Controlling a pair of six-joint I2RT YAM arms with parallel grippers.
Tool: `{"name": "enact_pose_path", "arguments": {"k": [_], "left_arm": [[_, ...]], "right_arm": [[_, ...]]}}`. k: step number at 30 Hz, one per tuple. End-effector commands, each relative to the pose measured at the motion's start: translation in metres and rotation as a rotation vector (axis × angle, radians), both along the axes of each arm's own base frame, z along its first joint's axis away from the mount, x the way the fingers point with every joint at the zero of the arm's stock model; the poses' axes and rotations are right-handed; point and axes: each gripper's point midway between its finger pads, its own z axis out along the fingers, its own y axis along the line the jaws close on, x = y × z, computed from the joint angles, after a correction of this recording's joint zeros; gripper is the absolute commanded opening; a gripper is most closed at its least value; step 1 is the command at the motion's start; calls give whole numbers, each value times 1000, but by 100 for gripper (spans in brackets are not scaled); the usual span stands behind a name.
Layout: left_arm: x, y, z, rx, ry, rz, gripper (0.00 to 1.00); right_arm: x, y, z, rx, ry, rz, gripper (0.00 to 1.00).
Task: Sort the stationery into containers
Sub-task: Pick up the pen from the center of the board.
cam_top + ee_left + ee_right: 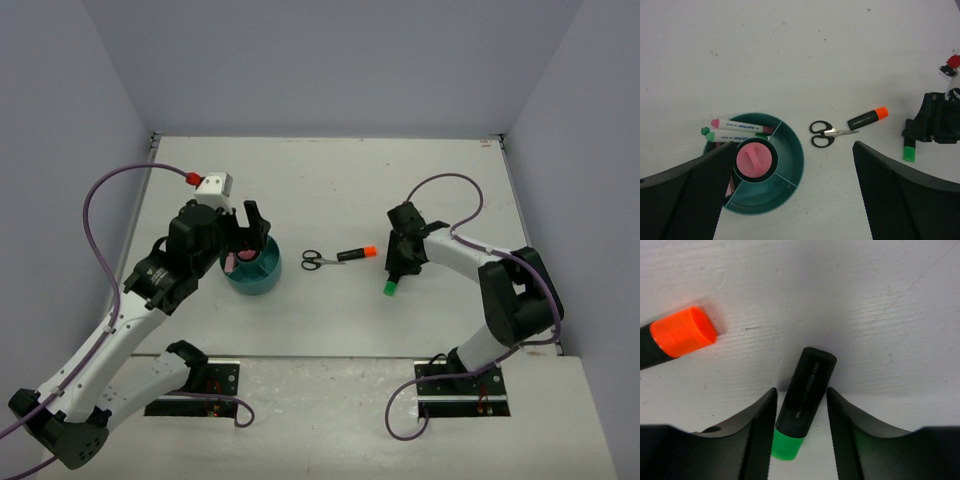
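Note:
The round teal organizer (251,270) stands left of centre. In the left wrist view its rim (797,155) shows, with a pink tube (754,159) upright in the middle well and two white pens (737,130) in a back compartment. My left gripper (248,232) hovers over it, open wide and empty (794,146). Black-handled scissors (317,261) and an orange-capped highlighter (356,254) lie on the table to its right. My right gripper (397,272) is open, with its fingers on either side of a green-capped highlighter (805,395) that lies on the table.
Walls close in the table on the left, back and right. The right arm's elbow (515,300) stands at the right side. Purple cables loop beside both arms. The orange cap (684,332) lies just left of the right gripper.

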Motion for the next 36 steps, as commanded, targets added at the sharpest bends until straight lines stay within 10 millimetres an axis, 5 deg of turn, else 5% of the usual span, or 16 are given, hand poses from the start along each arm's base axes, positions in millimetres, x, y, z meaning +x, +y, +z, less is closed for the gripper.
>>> {"name": "enact_pose_path", "arguments": {"k": [1,8,13,15,20,25,29,36], "left_arm": [[-2,-3,7,-7,-30,-36,100],[-4,-7,7,-17,-26,-55,100],[-9,-15,13,-59,-34,-100,100],[-11,-23,18,-92,-42,-133,100],[-31,-65,38,-269,-54,-349,100],[-49,-97,53,-431,-36,-521,100],[-56,-130,40,-521,26,-588,100],[-61,-175,61,-604,-19,-636,94]], "right_arm": [[-3,8,5,-39,24,36,40],[-12,16,0,-87,69,84,47],[-12,28,2,-60,50,132,3],[-12,31,10,-34,18,153,0],[-13,44,51,10,-158,256,0],[-32,88,138,221,-474,479,0],[-55,107,197,391,-676,503,0],[-84,129,236,525,-775,579,0]]}}
